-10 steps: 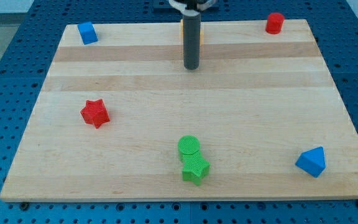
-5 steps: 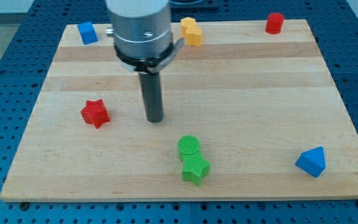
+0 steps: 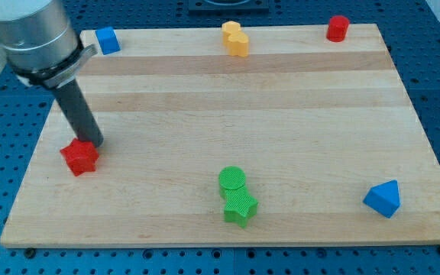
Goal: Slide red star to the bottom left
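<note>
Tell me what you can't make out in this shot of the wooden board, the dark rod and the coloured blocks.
- My tip: its very end sits against the red star block; whether they touch cannot be told.
- The arm's grey housing: cut off by the view's top and left edges.
- The yellow block at the view's top: too small to tell its shape.
- The green round block and green star block: too close together to tell if a gap separates them.

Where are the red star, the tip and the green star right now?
red star [image 3: 79, 157]: camera view, centre of its top face.
my tip [image 3: 92, 143]: camera view, very end of the rod, against the red star's upper right edge.
green star [image 3: 240, 208]: camera view, middle of its top face.
</note>
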### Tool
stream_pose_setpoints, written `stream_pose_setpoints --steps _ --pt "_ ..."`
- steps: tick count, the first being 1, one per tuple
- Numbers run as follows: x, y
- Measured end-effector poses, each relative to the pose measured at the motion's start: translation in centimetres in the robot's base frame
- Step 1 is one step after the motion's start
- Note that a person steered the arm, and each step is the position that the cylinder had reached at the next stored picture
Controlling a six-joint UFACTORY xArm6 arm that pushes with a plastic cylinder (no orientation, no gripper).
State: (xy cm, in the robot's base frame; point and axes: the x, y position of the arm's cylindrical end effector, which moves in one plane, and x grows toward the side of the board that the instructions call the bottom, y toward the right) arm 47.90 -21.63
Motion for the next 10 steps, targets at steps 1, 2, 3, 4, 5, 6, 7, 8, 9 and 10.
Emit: stream_pose_setpoints --steps 1,2,3,4,5,6,7,8,9,10 --pt "2.2 0.0" --pt "4.2 0.0" --pt "5.6 0.0" --pt "5.7 -0.1" --pt "6.1 -0.8" --pt "6.1 -0.8" --pt "6.5 -0.8" --pt "6.5 -0.8" --pt "7.1 -1.2" --pt "6.4 1.0"
